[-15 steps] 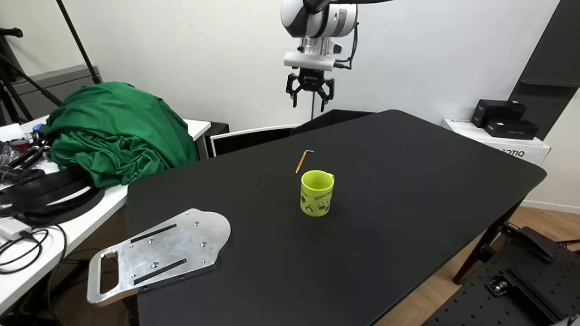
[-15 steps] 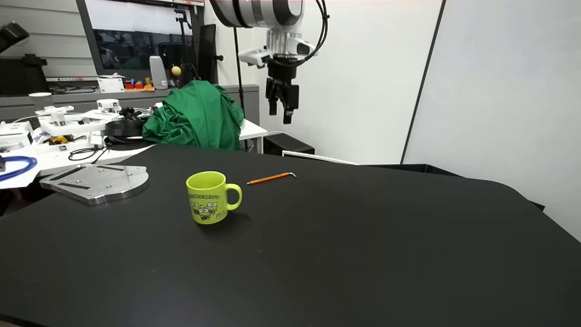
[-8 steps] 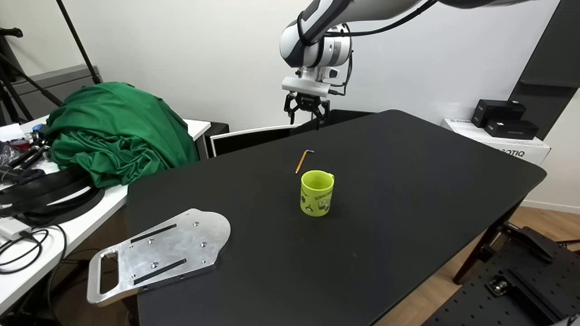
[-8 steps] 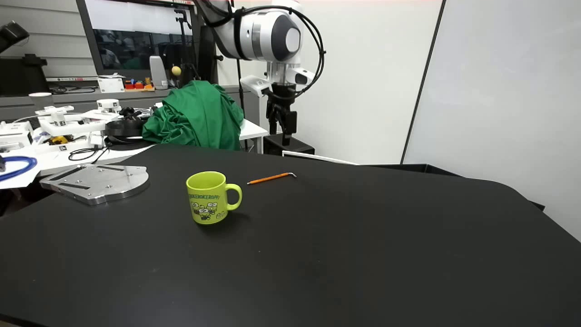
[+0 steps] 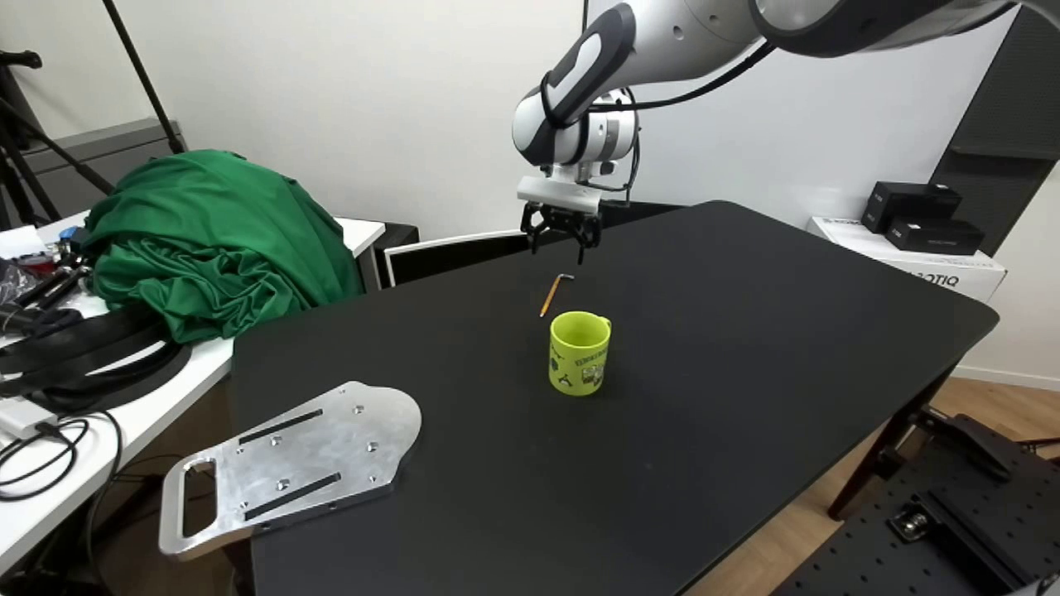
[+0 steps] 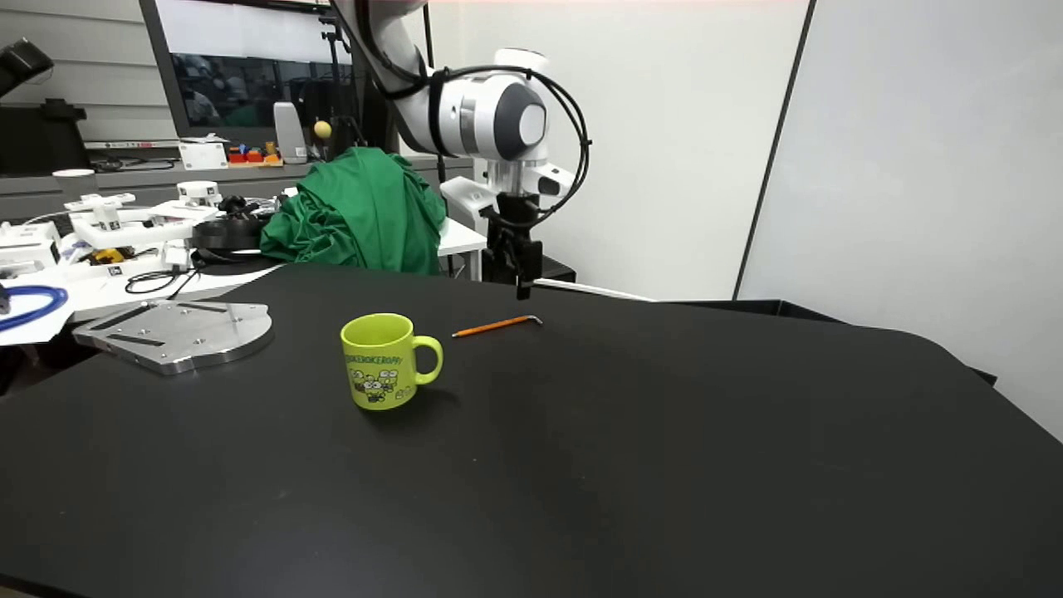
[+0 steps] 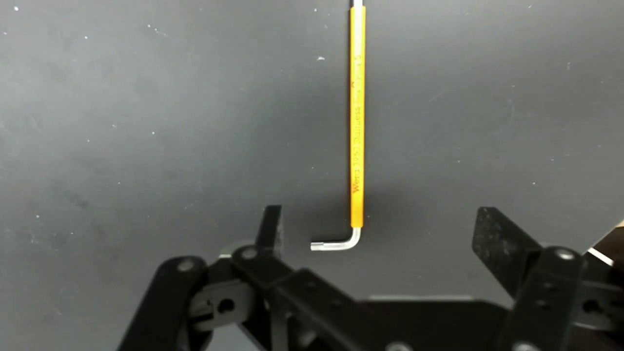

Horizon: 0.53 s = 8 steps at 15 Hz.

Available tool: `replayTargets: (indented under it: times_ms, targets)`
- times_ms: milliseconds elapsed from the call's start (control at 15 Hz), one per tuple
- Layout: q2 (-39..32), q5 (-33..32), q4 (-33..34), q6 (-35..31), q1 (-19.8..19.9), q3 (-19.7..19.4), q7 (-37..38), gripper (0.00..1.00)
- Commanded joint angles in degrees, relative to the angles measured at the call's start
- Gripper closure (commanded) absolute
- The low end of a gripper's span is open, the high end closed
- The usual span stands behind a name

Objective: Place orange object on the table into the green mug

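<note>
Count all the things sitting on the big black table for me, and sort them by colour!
Green: 1, the mug
Orange: 1, the L-shaped key (orange in the middle, with silver ends)
Silver: 1, the metal plate with the handle
Total: 3 things

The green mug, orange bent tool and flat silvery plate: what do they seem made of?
Green mug: perhaps glazed ceramic, by its smooth, printed wall; plastic is possible.
Orange bent tool: shiny bare metal at both ends, with glossy orange between, perhaps a plastic sleeve or coating.
Flat silvery plate: bare metal, likely aluminium, by its pale sheen and clean-cut slots.
</note>
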State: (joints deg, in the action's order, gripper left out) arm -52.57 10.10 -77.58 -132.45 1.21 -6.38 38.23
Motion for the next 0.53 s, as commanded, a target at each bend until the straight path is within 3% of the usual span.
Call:
replayTargets:
  times_ms: [0,467]
  targets:
    - [-2.1,0.9,0.9,-2.7,0.5,0.2,-0.7,0.00]
    - [-5.0,1.0,1.7,-4.7,0.6,0.3,-0.9,0.00]
